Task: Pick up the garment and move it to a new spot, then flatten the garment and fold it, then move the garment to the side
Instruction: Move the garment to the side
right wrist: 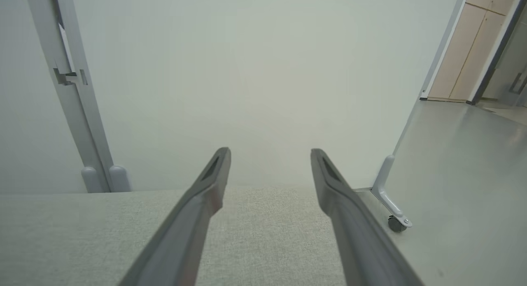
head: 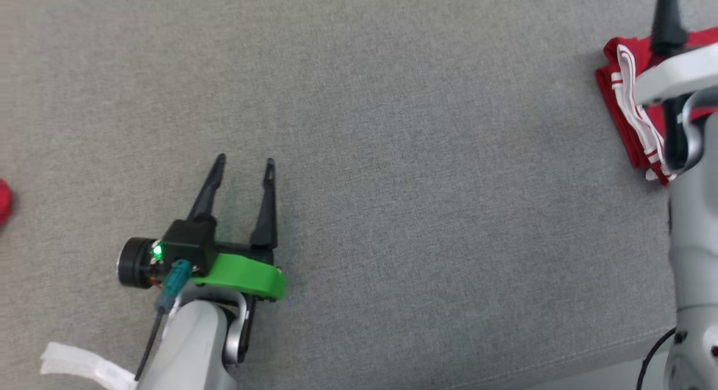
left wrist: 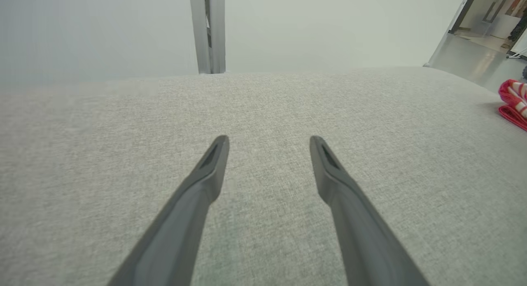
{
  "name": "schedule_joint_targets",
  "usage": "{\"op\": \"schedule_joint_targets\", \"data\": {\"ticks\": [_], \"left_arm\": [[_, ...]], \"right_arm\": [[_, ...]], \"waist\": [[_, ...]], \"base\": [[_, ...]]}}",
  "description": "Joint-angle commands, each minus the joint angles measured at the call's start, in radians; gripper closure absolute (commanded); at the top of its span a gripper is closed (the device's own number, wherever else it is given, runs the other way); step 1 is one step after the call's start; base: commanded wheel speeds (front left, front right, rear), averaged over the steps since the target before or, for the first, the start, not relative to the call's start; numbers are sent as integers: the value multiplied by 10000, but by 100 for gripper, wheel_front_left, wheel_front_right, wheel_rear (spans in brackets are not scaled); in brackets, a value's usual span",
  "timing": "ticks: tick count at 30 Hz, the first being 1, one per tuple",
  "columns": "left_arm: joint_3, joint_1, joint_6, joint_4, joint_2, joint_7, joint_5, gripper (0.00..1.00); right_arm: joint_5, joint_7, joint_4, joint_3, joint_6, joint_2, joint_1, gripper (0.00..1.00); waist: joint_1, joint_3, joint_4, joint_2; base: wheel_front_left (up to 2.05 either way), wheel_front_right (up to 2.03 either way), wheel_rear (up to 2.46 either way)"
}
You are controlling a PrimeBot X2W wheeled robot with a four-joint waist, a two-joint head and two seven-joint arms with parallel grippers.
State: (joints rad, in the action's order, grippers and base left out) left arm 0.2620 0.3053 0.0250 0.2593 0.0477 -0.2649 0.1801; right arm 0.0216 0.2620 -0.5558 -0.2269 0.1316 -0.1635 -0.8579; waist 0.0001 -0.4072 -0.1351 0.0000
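Observation:
The garment [head: 612,95] is red with white stripes and lies folded at the far right of the grey fabric surface [head: 426,154]; my right arm covers part of it. It also peeks in at the right edge of the left wrist view, as the garment [left wrist: 511,101]. My left gripper [head: 245,161] is moving at the lower left, far from the cloth, open and holding nothing; in its own view the left gripper [left wrist: 268,140] points over bare fabric. My right gripper [right wrist: 269,152] is open and hovers above the garment, aimed past the surface's far edge; one dark finger [head: 667,19] shows at the top right.
Part of something red sits at the left edge. A white strip [head: 84,367] lies beside my left forearm. The surface's front edge [head: 617,353] runs across the lower right. A pale partition with a caster foot [right wrist: 396,222] stands behind the surface.

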Motion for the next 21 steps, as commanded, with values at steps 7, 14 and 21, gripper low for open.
{"op": "schedule_joint_targets", "data": {"ticks": [7, 14, 21], "left_arm": [[-1057, -582, -271, -206, 55, 15, 57, 0], [-1598, -1169, -451, -56, 51, 15, -95, 0], [-1802, -1843, -261, 336, 54, 15, 277, 0]], "right_arm": [[981, 38, 1095, 920, -19, 526, 1864, 0], [1275, 38, 1247, 1038, -19, 918, 3384, 0], [1250, 39, 1089, 1276, -18, 1067, 4693, 0]], "waist": [[-1, 1324, 629, 0], [-1, 2063, 776, 0], [-1, 2773, 809, 0]], "base": [[0, 0, 0], [0, 0, 0], [0, 0, 0]]}}
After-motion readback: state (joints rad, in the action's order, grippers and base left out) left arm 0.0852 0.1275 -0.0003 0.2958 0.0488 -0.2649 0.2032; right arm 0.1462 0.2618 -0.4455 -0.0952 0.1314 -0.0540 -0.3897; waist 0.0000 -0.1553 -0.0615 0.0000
